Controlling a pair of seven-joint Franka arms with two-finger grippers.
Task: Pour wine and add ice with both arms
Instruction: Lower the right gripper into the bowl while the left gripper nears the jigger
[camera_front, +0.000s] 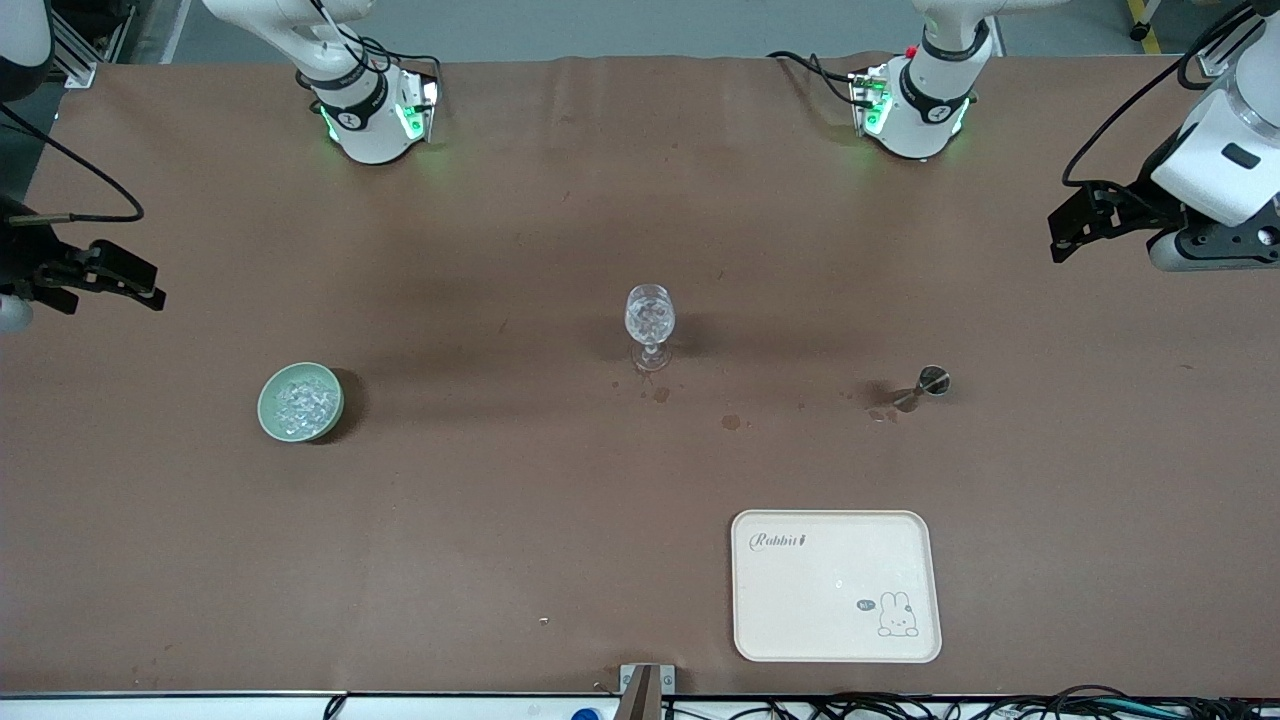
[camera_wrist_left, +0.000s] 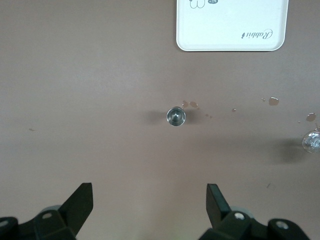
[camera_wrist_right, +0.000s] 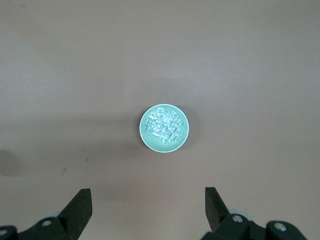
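Note:
The ice (camera_front: 300, 403) glitters in a small green bowl (camera_front: 265, 410) toward the right arm's end of the table. In the right wrist view the ice (camera_wrist_right: 164, 127) fills the bowl (camera_wrist_right: 143, 136). A cut-glass goblet (camera_front: 650, 322) stands upright mid-table and also shows as the goblet (camera_wrist_left: 312, 142) in the left wrist view. A small metal cup (camera_front: 932, 381) stands toward the left arm's end, the same cup (camera_wrist_left: 176, 116). No wine shows in it. My right gripper (camera_front: 125, 280) (camera_wrist_right: 148, 196) hangs open and empty. My left gripper (camera_front: 1068, 232) (camera_wrist_left: 150, 194) is open and empty too.
A cream tray (camera_front: 835, 640) with a rabbit drawing lies near the front edge, nearer the camera than the metal cup. Small wet spots (camera_front: 731, 421) mark the brown cloth between goblet and cup. Both arm bases (camera_front: 375, 125) stand along the table's back edge.

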